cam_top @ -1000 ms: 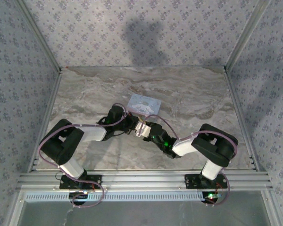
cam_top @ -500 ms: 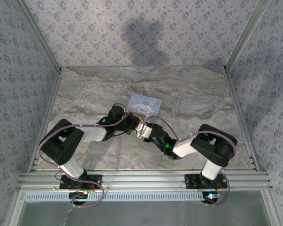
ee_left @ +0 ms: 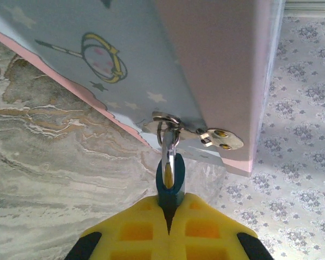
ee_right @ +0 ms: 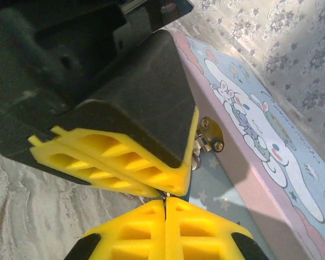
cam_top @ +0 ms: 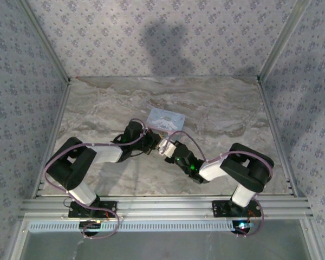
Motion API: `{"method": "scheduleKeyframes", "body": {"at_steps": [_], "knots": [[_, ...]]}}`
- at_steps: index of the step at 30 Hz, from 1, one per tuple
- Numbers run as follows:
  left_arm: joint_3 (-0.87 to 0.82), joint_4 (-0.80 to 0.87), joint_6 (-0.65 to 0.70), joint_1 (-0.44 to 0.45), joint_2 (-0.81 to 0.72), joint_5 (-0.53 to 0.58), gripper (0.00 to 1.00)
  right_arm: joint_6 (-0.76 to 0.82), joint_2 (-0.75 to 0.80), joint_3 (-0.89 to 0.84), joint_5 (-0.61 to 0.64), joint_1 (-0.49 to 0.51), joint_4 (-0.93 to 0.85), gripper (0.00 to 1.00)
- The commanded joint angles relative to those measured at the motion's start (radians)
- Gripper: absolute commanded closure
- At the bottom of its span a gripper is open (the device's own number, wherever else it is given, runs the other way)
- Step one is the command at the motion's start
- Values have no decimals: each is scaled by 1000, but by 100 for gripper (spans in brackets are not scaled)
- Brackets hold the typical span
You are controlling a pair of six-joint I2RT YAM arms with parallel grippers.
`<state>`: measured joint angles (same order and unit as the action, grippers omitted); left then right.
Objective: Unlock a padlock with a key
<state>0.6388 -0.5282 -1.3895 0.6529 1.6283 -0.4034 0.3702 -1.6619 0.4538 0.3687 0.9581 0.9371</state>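
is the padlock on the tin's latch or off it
On. The padlock hangs through the latch ring on the tin, pinched in the left gripper.

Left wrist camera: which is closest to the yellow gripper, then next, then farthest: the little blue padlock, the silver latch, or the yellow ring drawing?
1. Padlock: pinched between the left gripper's fingers.
2. Latch: just above the padlock, on the tin's edge.
3. Ring drawing: up and to the left, on the tin's blue face.

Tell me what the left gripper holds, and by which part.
The left gripper pinches the tiny blue padlock by its blue body between its yellow fingers; the silvery shackle hooks through a ring on the pale blue printed tin.
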Motion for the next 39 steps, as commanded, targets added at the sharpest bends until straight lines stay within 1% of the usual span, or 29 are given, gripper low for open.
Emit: {"method": "scheduleKeyframes", "body": {"at_steps": [1,5,7,16,17,19,21,23,27,30,34,39], "knots": [[19,-23,1,14,-27,-22,100,-189,55,-9,-22,-45,-55,100],[22,-20,1,19,-26,-13,100,-355,94,-20,-115,-103,-99,100],[22,-20,1,21,-22,-9,100,-407,104,-25,-168,-128,-106,100],[36,-8,12,27,-14,-5,100,-430,86,-20,-194,-139,-122,100],[36,-1,17,27,-16,-3,98,-434,90,-18,-197,-140,-128,100],[39,15,28,27,-20,2,89,-454,97,-9,-205,-143,-156,100],[40,41,43,25,-33,3,73,-487,113,1,-229,-153,-195,100],[42,79,64,21,-57,12,62,-521,132,4,-259,-165,-227,100],[42,175,110,-1,-124,27,49,-605,164,8,-320,-194,-294,100],[39,252,152,-22,-181,42,42,-683,182,7,-366,-213,-322,100],[37,356,211,-64,-250,66,38,-807,185,-1,-426,-231,-319,100],[62,476,307,-138,-302,77,30,-980,159,-14,-458,-234,-299,100]]}}
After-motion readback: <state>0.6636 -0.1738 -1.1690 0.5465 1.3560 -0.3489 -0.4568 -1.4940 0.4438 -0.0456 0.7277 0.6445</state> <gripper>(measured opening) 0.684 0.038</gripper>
